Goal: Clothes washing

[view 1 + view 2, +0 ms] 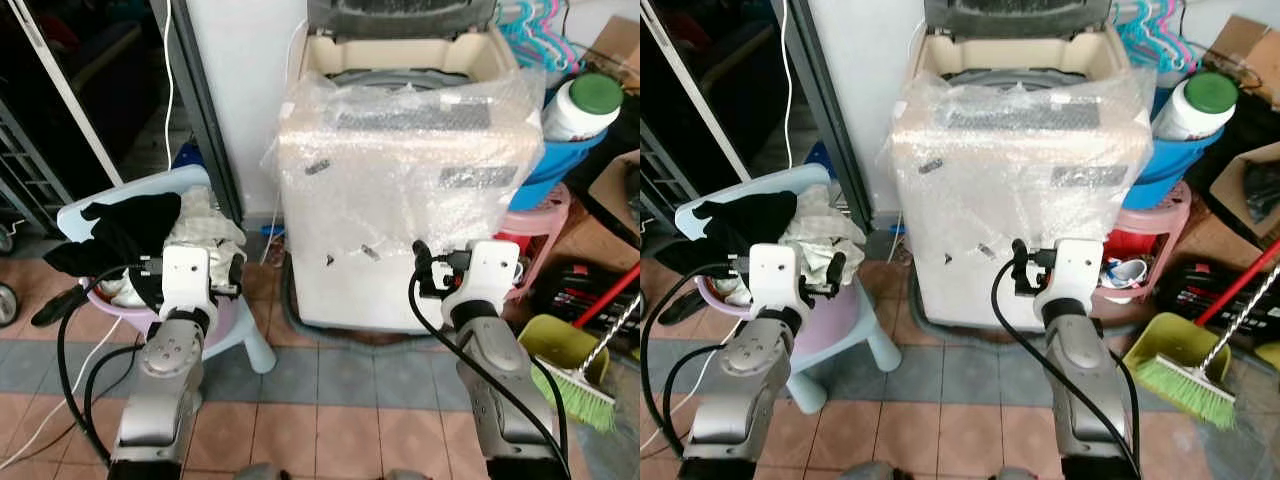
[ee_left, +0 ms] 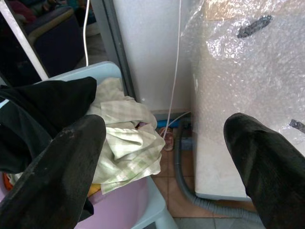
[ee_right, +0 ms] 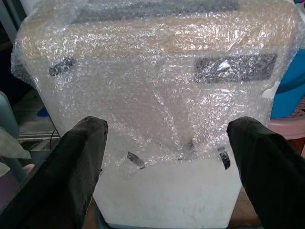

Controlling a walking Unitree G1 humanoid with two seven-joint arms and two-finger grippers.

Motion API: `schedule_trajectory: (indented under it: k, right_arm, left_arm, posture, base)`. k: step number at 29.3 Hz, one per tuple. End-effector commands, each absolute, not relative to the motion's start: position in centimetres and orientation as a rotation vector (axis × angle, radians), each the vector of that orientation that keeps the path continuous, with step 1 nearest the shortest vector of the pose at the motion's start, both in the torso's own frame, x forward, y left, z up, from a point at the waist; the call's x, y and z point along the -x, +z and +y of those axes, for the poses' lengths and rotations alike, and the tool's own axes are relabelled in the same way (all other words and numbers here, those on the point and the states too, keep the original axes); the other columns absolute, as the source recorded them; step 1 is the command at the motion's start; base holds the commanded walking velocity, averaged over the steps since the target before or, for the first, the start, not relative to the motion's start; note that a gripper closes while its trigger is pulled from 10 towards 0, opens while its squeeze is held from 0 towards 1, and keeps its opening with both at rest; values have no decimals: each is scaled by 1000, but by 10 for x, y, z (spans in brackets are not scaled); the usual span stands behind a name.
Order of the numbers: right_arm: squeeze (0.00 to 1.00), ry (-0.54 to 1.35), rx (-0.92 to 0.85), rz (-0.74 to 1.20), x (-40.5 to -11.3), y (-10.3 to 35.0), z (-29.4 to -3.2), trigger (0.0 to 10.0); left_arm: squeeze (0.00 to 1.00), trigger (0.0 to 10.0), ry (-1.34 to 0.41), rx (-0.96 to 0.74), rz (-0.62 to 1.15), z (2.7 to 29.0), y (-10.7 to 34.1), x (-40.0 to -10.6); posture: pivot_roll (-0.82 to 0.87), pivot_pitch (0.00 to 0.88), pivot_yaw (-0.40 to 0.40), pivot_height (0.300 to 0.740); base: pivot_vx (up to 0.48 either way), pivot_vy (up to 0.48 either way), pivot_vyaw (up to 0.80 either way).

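Observation:
A top-loading washing machine (image 1: pixel 400 190), wrapped in bubble wrap, stands ahead with its lid up. To its left a pink basin (image 1: pixel 215 325) on a light blue chair (image 1: pixel 245 345) holds a heap of clothes: a black garment (image 1: pixel 125 230) and a pale checked cloth (image 2: pixel 126 143). My left gripper (image 2: pixel 164 171) is open, held beside the basin with the checked cloth just ahead of its fingers (image 2: pixel 57 176). My right gripper (image 3: pixel 167 171) is open, facing the machine's front with nothing between its fingers (image 3: pixel 71 171).
Right of the machine are a blue tub (image 1: pixel 565 160) with a white green-capped jug (image 1: pixel 583 105), a pink stool (image 1: pixel 535 225), a green dustpan (image 1: pixel 553 345) and broom (image 1: pixel 580 390), cardboard boxes and hangers (image 1: pixel 540 35). A grey drain hose (image 2: pixel 183 181) lies on the tiled floor by the machine.

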State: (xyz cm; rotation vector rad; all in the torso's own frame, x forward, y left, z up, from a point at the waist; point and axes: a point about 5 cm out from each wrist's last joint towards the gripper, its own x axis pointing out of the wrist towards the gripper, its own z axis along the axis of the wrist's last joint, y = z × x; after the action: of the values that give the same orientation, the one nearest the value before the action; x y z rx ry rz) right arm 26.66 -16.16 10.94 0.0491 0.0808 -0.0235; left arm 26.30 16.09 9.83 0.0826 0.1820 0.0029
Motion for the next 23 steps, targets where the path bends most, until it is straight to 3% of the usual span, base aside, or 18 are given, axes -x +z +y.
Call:
schedule_trajectory:
  k: [1, 23]
  right_arm:
    - [0, -15, -48, 70, -268, 114, -161, 10000]
    - [0, -15, -48, 70, -268, 114, -161, 10000]
  left_arm:
    - [0, 10000, 3, -87, 177, 163, 100, -263]
    - [0, 10000, 3, -87, 177, 163, 100, -263]
  posture:
    - [-98, 0, 50, 740]
    - [-98, 0, 50, 740]
  base:
    - [0, 0, 0]
    - [0, 0, 0]
